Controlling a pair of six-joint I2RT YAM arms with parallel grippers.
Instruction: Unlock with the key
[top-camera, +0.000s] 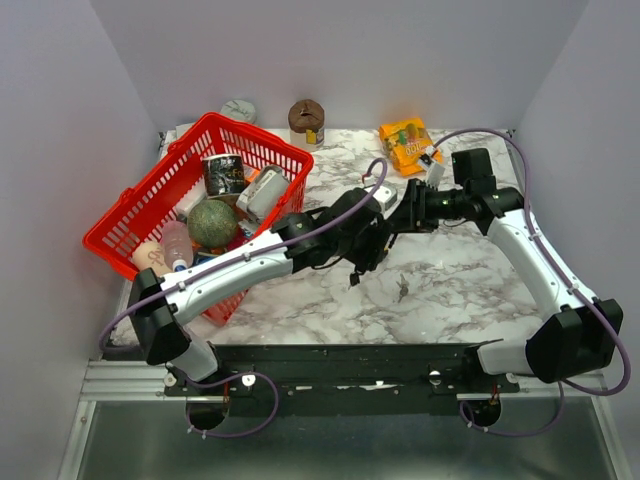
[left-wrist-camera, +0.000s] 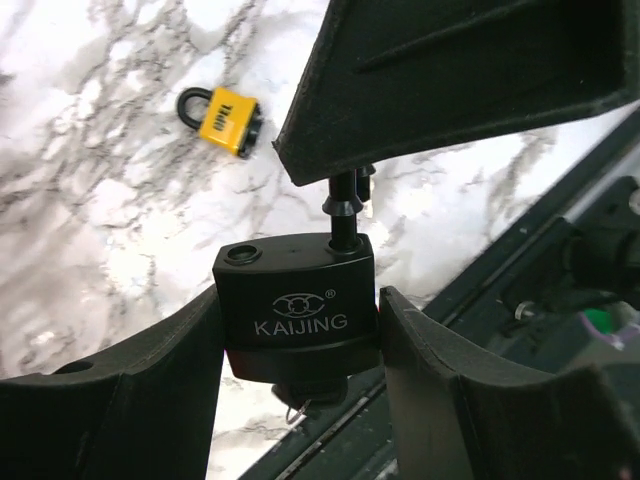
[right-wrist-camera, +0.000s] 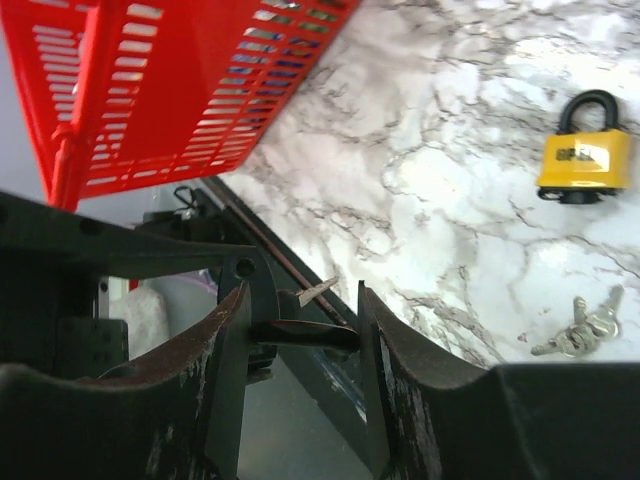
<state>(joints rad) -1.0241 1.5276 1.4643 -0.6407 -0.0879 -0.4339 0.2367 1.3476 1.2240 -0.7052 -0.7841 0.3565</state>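
I've got the black padlock (left-wrist-camera: 297, 275) upright, mid-frame, above the marble table (top-camera: 450, 290).
My left gripper (left-wrist-camera: 300, 340) clamps its body, long axis vertical, shackle (left-wrist-camera: 345, 215) up; my right gripper (right-wrist-camera: 300, 320) pinches that shackle. Grey walls (top-camera: 350, 50) all round.

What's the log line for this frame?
left end effector: shut on black padlock | right end effector: shut on shackle | shackle hole: empty | yellow padlock, keys: on table
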